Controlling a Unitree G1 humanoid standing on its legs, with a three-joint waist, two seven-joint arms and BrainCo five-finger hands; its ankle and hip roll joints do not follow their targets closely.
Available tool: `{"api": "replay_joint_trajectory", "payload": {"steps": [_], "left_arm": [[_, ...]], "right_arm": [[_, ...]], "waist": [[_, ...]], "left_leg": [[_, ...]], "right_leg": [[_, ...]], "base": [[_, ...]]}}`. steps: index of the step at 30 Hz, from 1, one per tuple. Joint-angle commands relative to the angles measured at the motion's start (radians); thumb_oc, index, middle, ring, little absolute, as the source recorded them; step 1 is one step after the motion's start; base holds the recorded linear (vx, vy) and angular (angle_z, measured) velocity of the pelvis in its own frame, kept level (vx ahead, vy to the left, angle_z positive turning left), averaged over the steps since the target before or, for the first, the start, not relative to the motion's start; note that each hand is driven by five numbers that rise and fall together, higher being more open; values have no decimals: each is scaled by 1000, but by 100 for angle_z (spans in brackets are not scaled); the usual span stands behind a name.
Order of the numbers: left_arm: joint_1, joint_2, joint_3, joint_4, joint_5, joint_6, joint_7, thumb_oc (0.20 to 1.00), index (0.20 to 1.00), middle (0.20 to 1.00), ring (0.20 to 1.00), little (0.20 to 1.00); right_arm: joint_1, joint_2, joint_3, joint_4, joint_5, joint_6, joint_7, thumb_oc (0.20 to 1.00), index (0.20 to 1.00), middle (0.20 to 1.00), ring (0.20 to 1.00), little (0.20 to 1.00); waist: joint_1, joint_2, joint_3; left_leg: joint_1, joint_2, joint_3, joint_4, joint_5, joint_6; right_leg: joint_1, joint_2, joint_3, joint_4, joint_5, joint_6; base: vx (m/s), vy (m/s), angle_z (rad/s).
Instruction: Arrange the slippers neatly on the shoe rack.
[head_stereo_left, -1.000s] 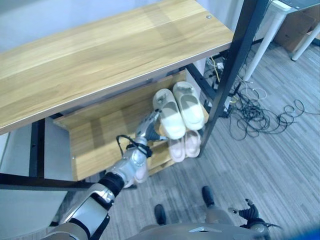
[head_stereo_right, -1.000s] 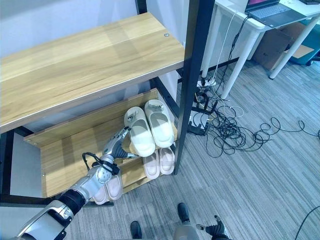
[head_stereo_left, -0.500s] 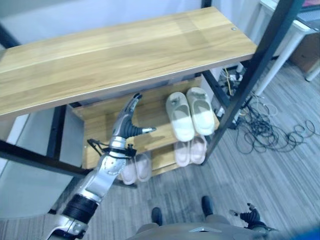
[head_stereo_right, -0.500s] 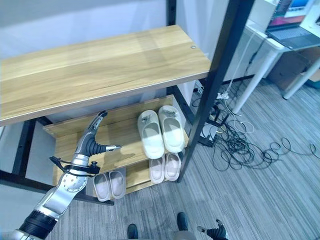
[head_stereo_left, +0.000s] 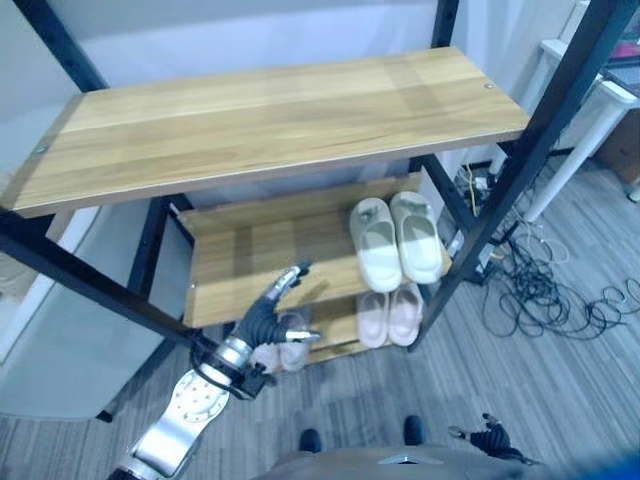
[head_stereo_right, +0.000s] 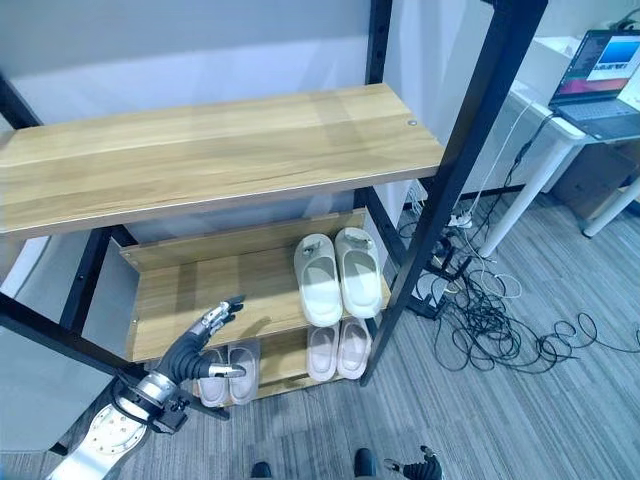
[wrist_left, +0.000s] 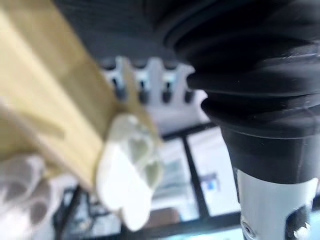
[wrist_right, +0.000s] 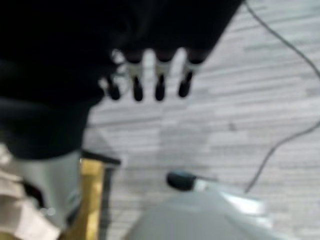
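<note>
Left robot hand (head_stereo_right: 205, 338) hangs empty, its digits loosely spread, before the rack (head_stereo_right: 200, 285) — white slippers (head_stereo_right: 338, 275) paired on the middle shelf, two pink pairs (head_stereo_right: 338, 350) below. Arranging looks nearly finished; right robot hand (wrist_right: 150, 82) idles, straight, over the floor.

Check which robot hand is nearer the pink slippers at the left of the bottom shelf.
Left. The left robot hand hangs open just in front of that pink slipper pair. The right robot hand hangs by the robot's side, well off to the right.
</note>
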Motion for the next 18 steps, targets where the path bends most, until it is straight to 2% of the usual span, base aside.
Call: {"api": "replay_joint_trajectory", "payload": {"steps": [1,4,6,7,8,9,11,14,15,16,18], "left_arm": [[-43,-18,-13,102,-99,29,-58,1000,1000,1000,1000,1000],[-17,-39,-33,260,-64,43,-70,1000,1000,1000,1000,1000],[-11,-58,-40,392,14,45,-54,1000,1000,1000,1000,1000],[-11,-58,-40,392,14,44,-54,1000,1000,1000,1000,1000],[-10,-89,-36,520,72,49,-36,1000,1000,1000,1000,1000],[-13,-92,-38,526,74,45,-35,1000,1000,1000,1000,1000],[-15,-157,-11,712,144,57,-6,1000,1000,1000,1000,1000],[-22,-186,5,791,152,64,3,1000,1000,1000,1000,1000],[-63,-262,64,1068,228,86,49,1000,1000,1000,1000,1000],[-94,-284,96,1199,271,108,70,1000,1000,1000,1000,1000],[-120,-300,132,1322,326,124,90,1000,1000,1000,1000,1000]], "right_arm": [[-51,-12,-12,57,4,-5,9,1000,1000,1000,1000,1000],[-52,-18,-23,70,24,-7,20,1000,1000,1000,1000,1000],[-50,-21,-24,71,35,-9,31,1000,1000,1000,1000,1000],[-50,-21,-24,71,35,-9,31,1000,1000,1000,1000,1000],[-37,-22,-25,67,43,-15,41,1000,1000,1000,1000,1000],[-37,-23,-25,66,43,-15,41,1000,1000,1000,1000,1000],[5,-26,-28,49,48,-23,61,1000,1000,1000,1000,1000],[15,-32,-27,42,47,-23,65,1000,1000,1000,1000,1000],[28,-33,-31,49,48,-29,80,1000,1000,1000,1000,1000],[25,-37,-38,65,50,-23,85,1000,1000,1000,1000,1000],[14,-39,-43,77,51,-21,91,1000,1000,1000,1000,1000]], "waist": [[-1,34,-28],[10,25,-34],[15,17,-36],[15,18,-36],[17,10,-38],[16,11,-38],[12,3,-39],[9,2,-38],[5,-6,-37],[3,-8,-40],[3,-10,-38]], "left_leg": [[-26,-3,-37,13,0,-12],[-22,-7,-45,13,-1,-8],[-20,-9,-49,13,-2,-6],[-20,-9,-49,13,-2,-6],[-19,-11,-53,13,-1,-5],[-19,-11,-54,13,-1,-4],[-16,-13,-53,13,-2,-3],[-15,-14,-52,13,-1,-3],[-11,-15,-50,13,-1,-2],[-15,-15,-52,13,3,-2],[-12,-16,-53,13,1,-2]], "right_leg": [[35,33,-60,17,-74,45],[40,31,-66,17,-71,47],[44,29,-70,17,-69,47],[44,29,-70,17,-69,47],[46,28,-71,17,-67,48],[46,28,-72,17,-67,48],[46,25,-74,17,-63,49],[45,25,-73,17,-62,49],[45,26,-71,17,-62,47],[41,25,-71,17,-61,45],[43,27,-71,17,-64,43]], "base": [[-71,43,6],[-45,27,6],[-35,21,7],[-34,17,8],[-19,9,8],[-32,15,10],[-29,18,12],[-26,13,2],[-47,17,-1],[-53,17,-3],[-20,3,-3]]}}
